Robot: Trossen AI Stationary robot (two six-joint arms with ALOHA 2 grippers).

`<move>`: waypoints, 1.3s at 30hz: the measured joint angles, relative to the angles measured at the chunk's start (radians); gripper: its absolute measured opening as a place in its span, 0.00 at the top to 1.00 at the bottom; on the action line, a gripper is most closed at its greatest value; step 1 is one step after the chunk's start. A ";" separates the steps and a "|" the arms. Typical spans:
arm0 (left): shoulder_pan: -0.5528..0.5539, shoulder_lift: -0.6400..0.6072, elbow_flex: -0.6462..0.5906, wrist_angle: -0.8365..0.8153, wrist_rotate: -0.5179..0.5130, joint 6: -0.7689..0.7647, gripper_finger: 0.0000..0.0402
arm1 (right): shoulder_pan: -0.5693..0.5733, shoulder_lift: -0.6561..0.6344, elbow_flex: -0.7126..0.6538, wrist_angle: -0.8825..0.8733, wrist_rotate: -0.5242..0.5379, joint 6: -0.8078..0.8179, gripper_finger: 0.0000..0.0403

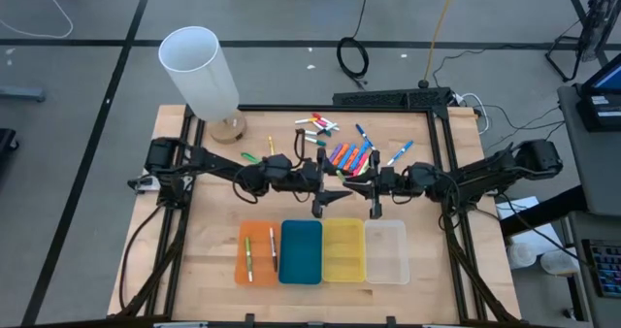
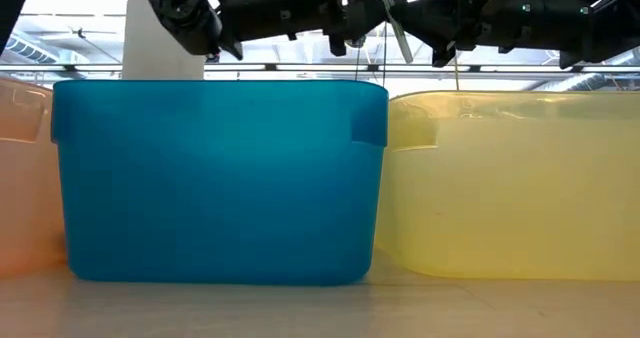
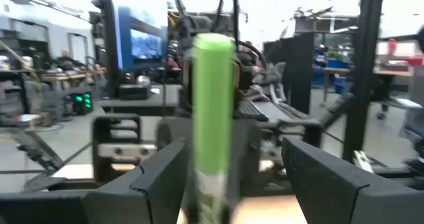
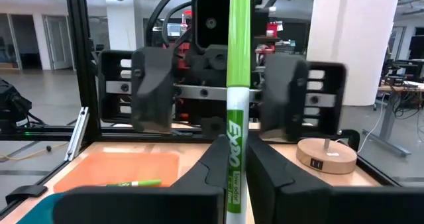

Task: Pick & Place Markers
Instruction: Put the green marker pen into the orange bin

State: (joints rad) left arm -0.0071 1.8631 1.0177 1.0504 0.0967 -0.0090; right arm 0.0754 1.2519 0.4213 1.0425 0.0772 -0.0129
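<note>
The green marker (image 4: 238,85) is standing upright between the two tools, above the desk (image 1: 213,260) just behind the row of trays. The right tool (image 4: 233,177) is pinching its lower barrel with the fingers pressed together on it. The left tool (image 3: 228,177) is facing it from the opposite side with its fingers (image 3: 159,177) spread on either side of the marker's upper part, not yet gripping. This appears to be a handover in mid-air.

The remaining markers (image 1: 349,155) are lying in a loose group on the desk behind the arms, some near the white cylinder (image 1: 199,71). Two markers are already lying in the orange tray (image 1: 243,270); the blue tray (image 1: 301,252), yellow tray (image 1: 343,250) and clear tray (image 1: 386,252) are showing no contents.

Hazards from this point:
- If the right tool is releasing before the left tool is closing fully, the marker is likely to drop and roll off among the trays.
- If the left fingers are closing off-centre, they may be tilting the marker and levering it out of the pinch.
- The two tools are working very close together; a small approach error could be causing contact between them.
</note>
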 joint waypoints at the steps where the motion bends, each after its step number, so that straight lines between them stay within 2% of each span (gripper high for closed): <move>1: 0.000 0.001 0.001 0.001 -0.008 0.000 0.40 | 0.004 0.000 0.000 0.000 0.000 -0.002 0.95; 4: 0.000 0.001 0.001 0.002 -0.011 0.000 0.46 | 0.013 0.000 0.000 0.000 0.000 -0.019 0.95; 6: 0.000 0.001 0.001 0.003 -0.011 0.003 0.54 | 0.013 0.000 0.000 0.000 -0.001 -0.024 0.95; 8: 0.000 0.001 0.001 0.004 -0.011 0.004 0.66 | 0.012 0.000 0.000 -0.001 0.000 -0.026 0.95; 11: 0.005 0.001 0.001 0.001 0.009 0.008 0.89 | 0.012 0.000 0.000 -0.003 -0.001 -0.029 0.95; 12: 0.008 0.001 0.001 0.000 0.034 0.006 0.92 | 0.013 0.000 0.000 -0.004 0.000 -0.024 0.95; 15: 0.014 -0.022 0.000 -0.033 0.070 -0.030 0.92 | 0.012 0.000 0.002 -0.015 -0.002 0.003 0.91; 18: 0.007 -0.091 -0.002 -0.142 0.076 -0.050 0.92 | 0.013 -0.002 0.002 -0.055 -0.005 0.007 0.85; 24: -0.031 -0.282 0.000 -0.584 0.142 -0.147 0.92 | 0.011 -0.017 0.000 -0.100 0.022 -0.009 0.72; 27: -0.108 -0.345 -0.028 -0.732 0.134 -0.193 0.92 | 0.012 -0.043 0.000 -0.126 0.063 -0.012 0.69; 31: -0.270 -0.404 -0.149 -0.766 -0.031 -0.336 0.92 | 0.011 -0.092 0.000 -0.182 0.080 -0.010 0.66; 35: -0.449 -0.498 -0.300 -0.716 -0.374 -0.522 0.92 | 0.012 -0.144 0.000 -0.235 0.080 0.000 0.66; 39: -0.605 -0.545 -0.452 -0.574 -0.643 -0.692 0.92 | 0.019 -0.182 0.000 -0.242 0.079 0.002 0.66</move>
State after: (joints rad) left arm -0.6117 1.3183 0.5655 0.4761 -0.5465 -0.7013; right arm 0.0941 1.0697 0.4209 0.8004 0.1565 -0.0109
